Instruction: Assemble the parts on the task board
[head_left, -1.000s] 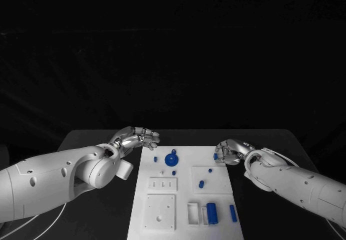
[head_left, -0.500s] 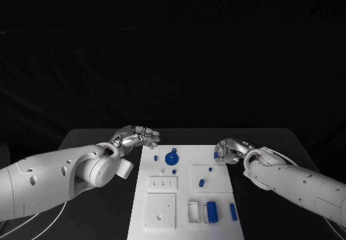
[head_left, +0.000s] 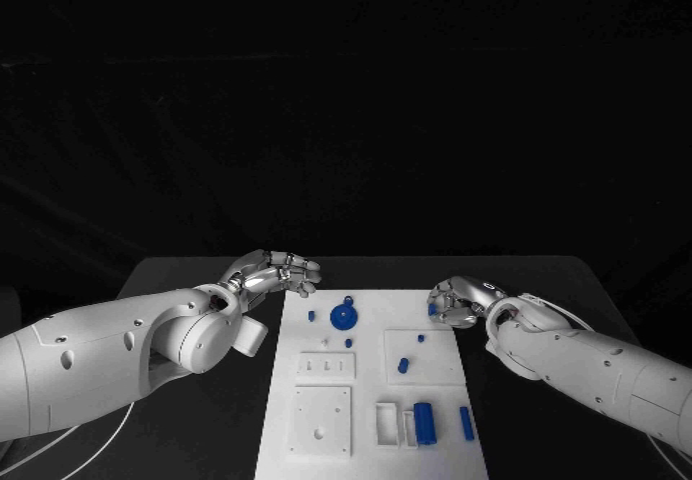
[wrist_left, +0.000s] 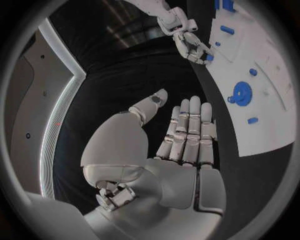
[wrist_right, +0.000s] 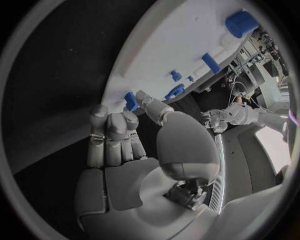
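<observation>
**Right hand at the board's far right corner, left hand off the far left corner**

Across the black desk (head_left: 202, 420) lies the white task board (head_left: 368, 400), long side running from the near edge toward the far edge. Off the board's far left corner hovers the left hand (head_left: 274, 273), over bare desk; the left wrist view shows its fingers (wrist_left: 187, 130) straight and side by side, thumb apart, holding nothing. At the far right corner sits the right hand (head_left: 459, 300), fingers curled in, thumb tip touching a small blue part (wrist_right: 130, 100) at the board's edge; whether it grips that part, I cannot tell. On the board: a round blue disc part (head_left: 343, 319) in the far left section, a blue cylinder (head_left: 426, 422) near the near edge, a slim blue bar (head_left: 466, 423) just beside it toward the right edge, and a small blue peg (head_left: 312, 317) by the left edge.
</observation>
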